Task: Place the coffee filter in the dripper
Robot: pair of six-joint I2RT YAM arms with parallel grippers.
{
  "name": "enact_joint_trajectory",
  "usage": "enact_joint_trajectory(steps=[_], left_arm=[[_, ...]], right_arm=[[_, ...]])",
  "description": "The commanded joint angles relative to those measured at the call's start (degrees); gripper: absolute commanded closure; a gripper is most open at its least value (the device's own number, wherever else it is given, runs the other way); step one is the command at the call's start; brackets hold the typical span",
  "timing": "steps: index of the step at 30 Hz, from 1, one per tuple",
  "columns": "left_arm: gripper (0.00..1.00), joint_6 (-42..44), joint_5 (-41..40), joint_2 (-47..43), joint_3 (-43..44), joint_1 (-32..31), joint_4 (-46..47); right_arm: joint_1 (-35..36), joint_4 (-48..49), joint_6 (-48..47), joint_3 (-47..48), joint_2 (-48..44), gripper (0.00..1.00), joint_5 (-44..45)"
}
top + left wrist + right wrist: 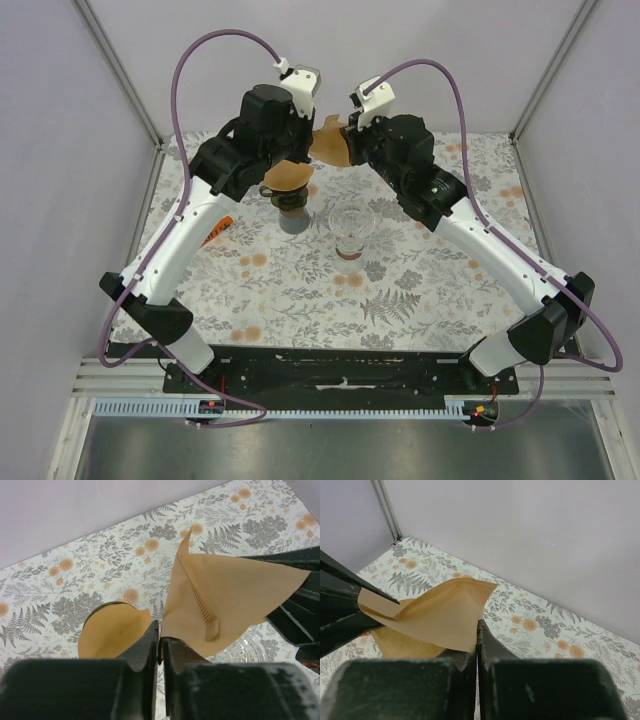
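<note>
A brown paper coffee filter [330, 146] hangs in the air at the back middle, held between both grippers. My left gripper [160, 641] is shut on its lower corner; the filter [235, 592] spreads up and right from the jaws. My right gripper [477, 630] is shut on the opposite edge of the filter [435, 614]. The clear glass dripper [352, 226] stands on the table in front of and below the filter, empty. Part of it shows in the left wrist view [246, 649].
A stack of brown filters [288, 178] sits in a dark holder [294, 218] left of the dripper, under my left gripper; it also shows in the left wrist view [111, 630]. An orange object [219, 231] lies by the left arm. Walls close the back and sides.
</note>
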Motion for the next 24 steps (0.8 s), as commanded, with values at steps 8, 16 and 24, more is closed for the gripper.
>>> enact_joint_trajectory(steps=[8, 16, 24], left_arm=[[0.53, 1.2, 4.5, 1.4, 0.9, 0.1, 4.7], [0.97, 4.5, -4.7, 0.1, -1.6, 0.1, 4.9], [0.98, 6.8, -1.0, -0.5, -3.0, 0.1, 4.8]], right_arm=[[0.0, 1.1, 6.4, 1.5, -1.1, 1.0, -4.4], [-4.0, 0.8, 7.6, -0.9, -3.3, 1.0, -5.3], [-4.3, 1.9, 3.9, -0.8, -3.4, 0.9, -9.6]])
